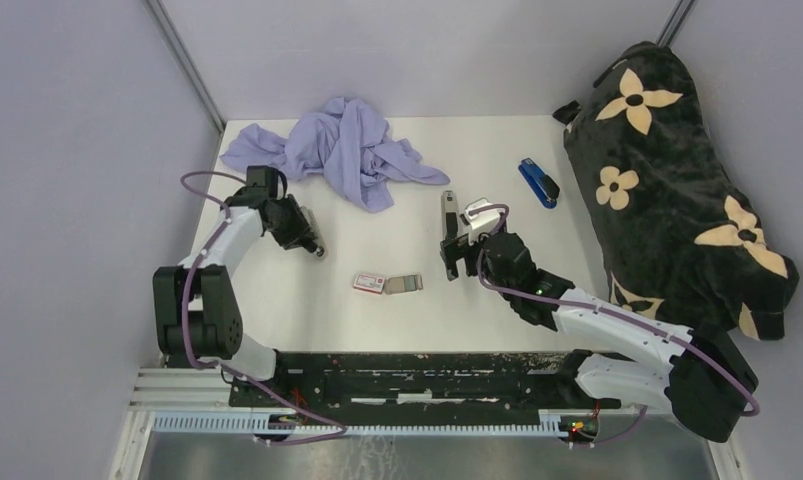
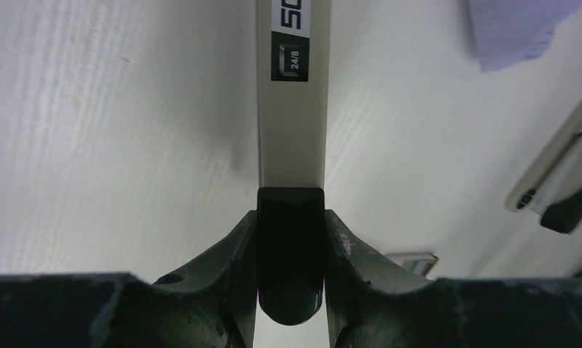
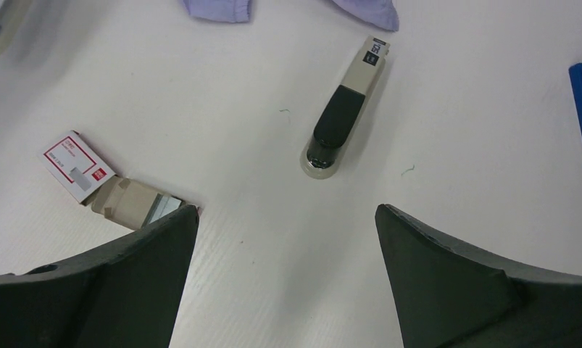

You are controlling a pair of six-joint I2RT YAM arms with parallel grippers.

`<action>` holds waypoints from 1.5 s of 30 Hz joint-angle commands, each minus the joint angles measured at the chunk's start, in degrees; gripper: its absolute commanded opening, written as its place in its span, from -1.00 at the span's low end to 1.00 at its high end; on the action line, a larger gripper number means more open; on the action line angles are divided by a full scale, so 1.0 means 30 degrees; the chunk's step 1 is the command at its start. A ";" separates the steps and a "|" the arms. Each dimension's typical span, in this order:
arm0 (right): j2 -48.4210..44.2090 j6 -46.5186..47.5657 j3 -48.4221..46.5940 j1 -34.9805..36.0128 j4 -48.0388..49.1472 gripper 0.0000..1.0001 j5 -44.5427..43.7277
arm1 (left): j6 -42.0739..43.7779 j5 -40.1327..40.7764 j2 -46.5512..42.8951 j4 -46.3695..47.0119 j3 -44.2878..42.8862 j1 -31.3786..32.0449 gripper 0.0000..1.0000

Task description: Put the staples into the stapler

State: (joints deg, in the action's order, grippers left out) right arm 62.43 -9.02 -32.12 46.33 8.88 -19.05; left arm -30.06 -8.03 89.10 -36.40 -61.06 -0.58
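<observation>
Looked down on a white table [image 1: 307,300] boxed in by pale grey walls, with a purple cloth [image 1: 342,150] bunched at the far edge. Found the staples [image 3: 162,210] near the table's middle, between the two arms, lying in a grey tray [image 3: 128,199] drawn out of its red-and-white box [image 3: 74,165] and touching it. Noted the left gripper [image 2: 290,243] closed narrow on the black end of a beige stapler [image 2: 291,109]. Noted the right gripper [image 3: 288,214] spread wide and empty, hovering short of a second beige stapler [image 3: 343,119], with a blue stapler [image 1: 539,183] further right. Judged the strips light, stiff, slick and brittle, likely to snap at the glue if bent or squeezed hard. Would pinch one gently across its long sides near mid-length, keeping it level. Expected the featherweight tray to skid under any sideways push.
</observation>
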 commanded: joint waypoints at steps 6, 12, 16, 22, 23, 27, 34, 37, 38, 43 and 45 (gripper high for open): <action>0.2506 -0.1709 -0.4433 -0.0085 -0.2501 1.00 0.1406 | -0.4699 -0.4300 -0.4518 0.5676 0.2701 0.1149 -0.94; 0.3611 -0.3198 -0.5384 -0.0012 -0.1244 0.99 0.4725 | -0.7363 -0.4090 -0.6198 0.8711 0.4764 0.2521 -0.94; 0.4983 -0.4742 -0.6419 0.0142 -0.1272 0.99 0.4965 | -0.8655 -0.3235 -0.6704 1.0499 0.5603 0.3697 -0.94; 0.6441 -0.5714 -0.7221 0.0656 -0.0293 0.97 0.4710 | -1.0417 -0.2095 -0.7194 1.3530 0.6939 0.5644 -0.94; 0.6662 -0.5852 -0.7216 0.0695 -0.0006 0.93 0.4636 | -1.0690 -0.2065 -0.7225 1.3957 0.7085 0.5919 -0.94; 0.7358 -0.6337 -0.7294 0.0701 0.0953 0.78 0.4908 | -1.0977 -0.1896 -0.7257 1.4854 0.7253 0.6649 -0.94; 0.8695 -0.7083 -0.7435 0.0701 0.2191 0.55 0.4604 | -1.1297 -0.2053 -0.7411 1.5434 0.7415 0.7214 -0.94; 0.8895 -0.7009 -0.7261 0.0701 0.2669 0.39 0.4088 | -1.1471 -0.2038 -0.7524 1.5594 0.7565 0.7375 -0.94; 0.8980 -0.7003 -0.7312 0.0704 0.2730 0.35 0.4064 | -1.1521 -0.2039 -0.7548 1.5767 0.7665 0.7452 -0.94; 0.9591 -0.7315 -0.7284 0.0704 0.3349 0.19 0.4209 | -1.1939 -0.2156 -0.7436 1.6603 0.7926 0.7788 -0.94; 0.9857 -0.7498 -0.7280 0.0701 0.3612 0.13 0.4169 | -1.2053 -0.2129 -0.7386 1.6928 0.8024 0.7944 -0.94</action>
State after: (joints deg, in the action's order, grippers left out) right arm 90.63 -30.02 -52.05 48.31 14.83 -5.50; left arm -63.02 -13.87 69.23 4.93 -36.67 22.22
